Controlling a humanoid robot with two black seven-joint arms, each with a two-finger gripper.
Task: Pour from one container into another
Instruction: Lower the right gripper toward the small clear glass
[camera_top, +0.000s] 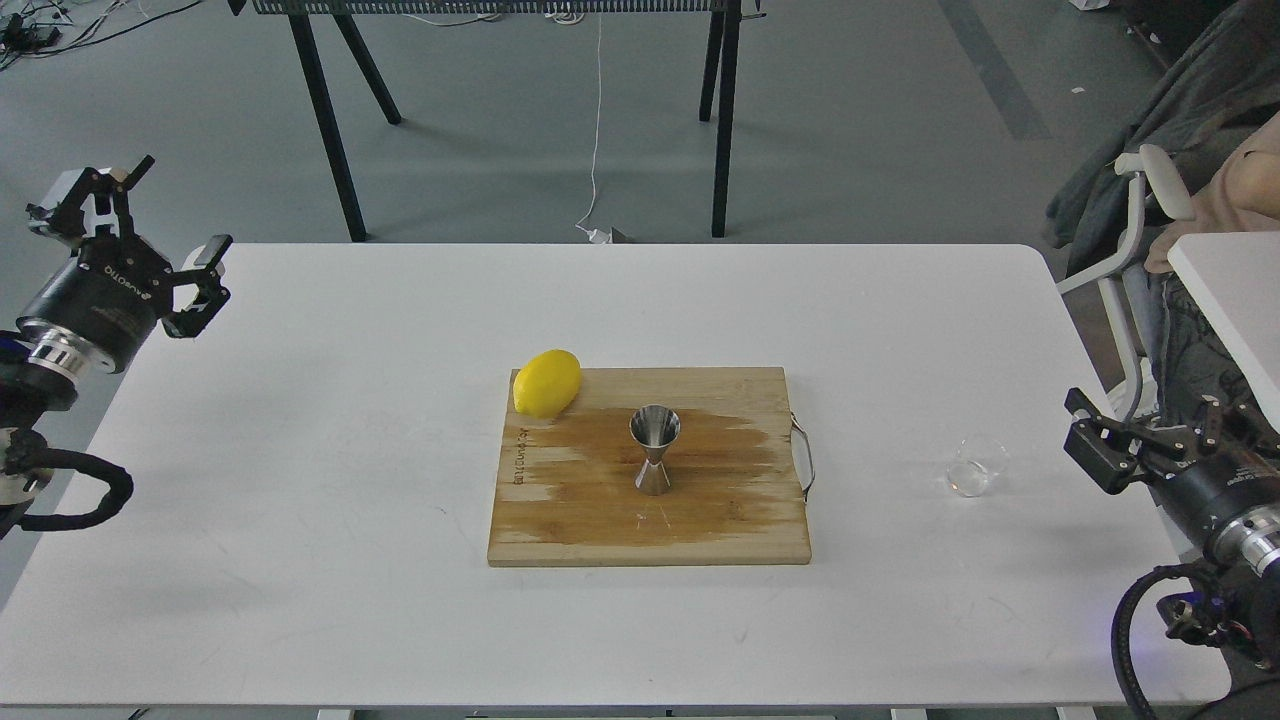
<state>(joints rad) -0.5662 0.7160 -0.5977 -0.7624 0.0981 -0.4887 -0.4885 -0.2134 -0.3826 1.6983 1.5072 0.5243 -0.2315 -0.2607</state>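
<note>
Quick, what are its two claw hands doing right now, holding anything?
Left gripper: open, holding nothing.
Right gripper: open, empty, beside the glass cup but not touching it.

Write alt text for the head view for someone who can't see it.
A steel jigger stands upright on a wooden cutting board beside a lemon; a clear glass cup sits on the white table near the open right gripper.

Shiny steel hourglass jigger (654, 450) stands upright mid cutting board (560, 530), ctr of tabletop (300, 450); small clear glass cup (975, 467) sits upright on bare tabletop nr right edge, well apart.
</note>
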